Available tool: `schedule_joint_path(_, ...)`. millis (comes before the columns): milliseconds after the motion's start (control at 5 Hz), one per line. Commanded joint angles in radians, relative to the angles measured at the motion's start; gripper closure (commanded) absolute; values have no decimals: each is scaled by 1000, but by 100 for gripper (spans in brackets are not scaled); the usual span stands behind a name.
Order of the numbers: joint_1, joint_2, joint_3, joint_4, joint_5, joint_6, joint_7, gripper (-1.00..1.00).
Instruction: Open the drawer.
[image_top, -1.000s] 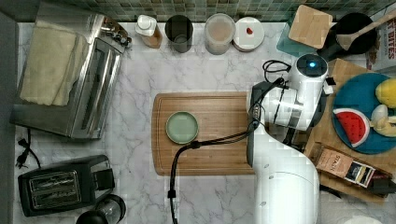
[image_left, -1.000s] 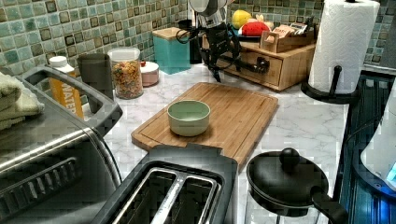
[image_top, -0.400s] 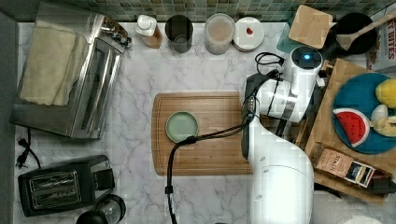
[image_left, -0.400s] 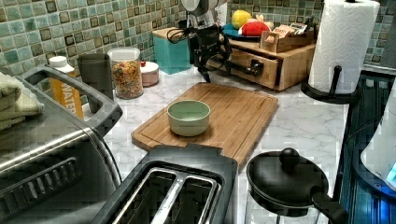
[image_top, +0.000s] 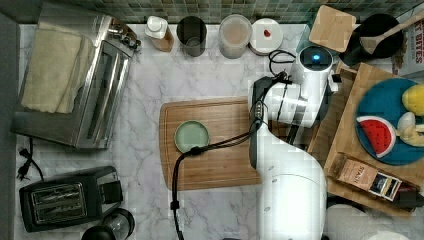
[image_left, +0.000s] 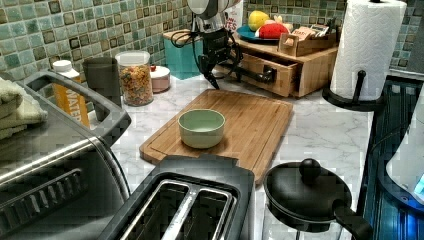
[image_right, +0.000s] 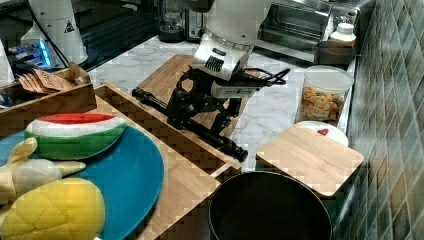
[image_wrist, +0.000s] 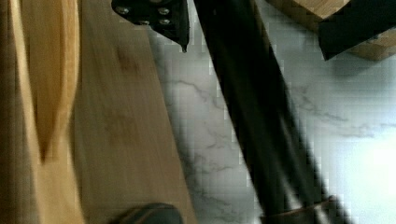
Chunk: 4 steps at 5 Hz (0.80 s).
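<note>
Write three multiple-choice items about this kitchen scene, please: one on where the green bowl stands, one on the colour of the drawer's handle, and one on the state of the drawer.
1. Where does the green bowl stand?
A. on the cutting board
B. inside the toaster
C. on the blue plate

2. What colour is the drawer's bar handle?
A. white
B. black
C. red

3. In what state is the drawer?
A. pulled partly out
B. fully shut
C. taken out, lying on the counter

Key:
1 A, the green bowl rests on the cutting board.
2 B, the bar handle is black.
3 A, the drawer stands out from its cabinet, its inside showing in the right view.
</note>
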Motion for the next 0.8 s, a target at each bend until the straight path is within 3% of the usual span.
schedule_joint_path(200, 214, 68, 190, 330, 65, -22, 131, -100)
schedule_joint_path(400, 223, 71, 203, 334, 72, 31, 183, -100)
schedule_joint_path(800, 263, 112, 209, 458, 87, -22, 351, -100)
